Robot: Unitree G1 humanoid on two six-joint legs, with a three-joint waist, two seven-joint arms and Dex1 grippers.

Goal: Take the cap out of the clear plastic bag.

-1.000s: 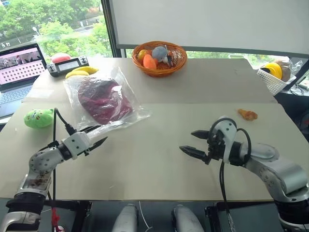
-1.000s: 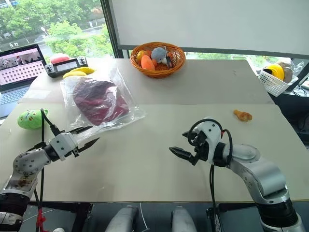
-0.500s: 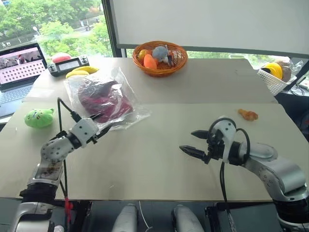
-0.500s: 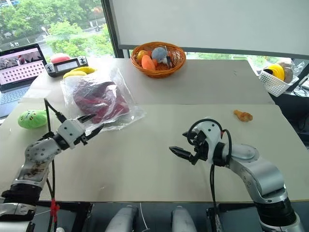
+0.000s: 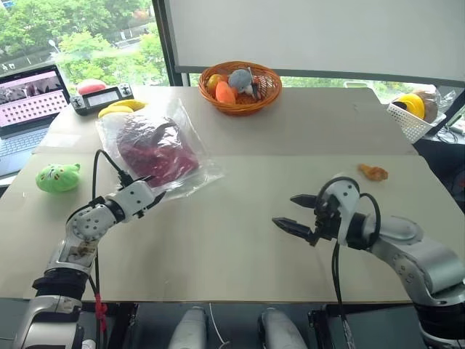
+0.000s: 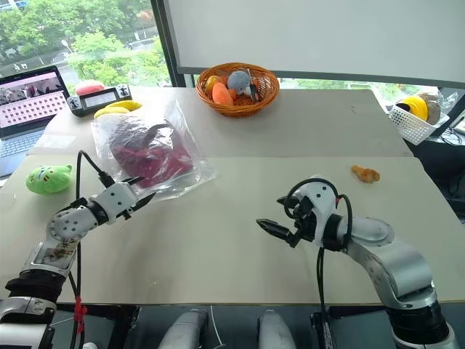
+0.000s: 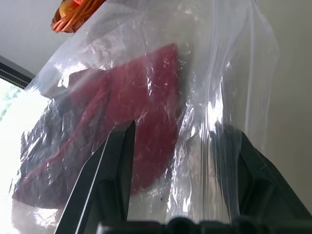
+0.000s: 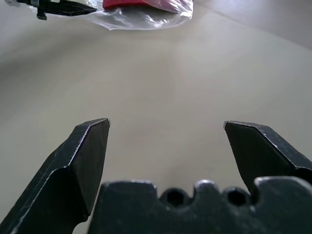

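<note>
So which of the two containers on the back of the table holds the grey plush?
The round orange wicker basket by the window; the white plastic basket at the right edge holds a yellow item instead.

Left hand [image 5: 154, 188] fingers apart; right hand [image 5: 296, 214] spread wide.

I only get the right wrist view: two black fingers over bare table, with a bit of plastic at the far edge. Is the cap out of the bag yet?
Observer: No. The cap lies inside the bag, which is flat on the table.
Operator: Where is the left gripper?
Observer: The left gripper is at the bag's near edge. Its fingers are apart, with a fold of plastic between them.
Operator: Anything crowding the bag?
Observer: A basket stands behind it on the table, apart from it.
</note>
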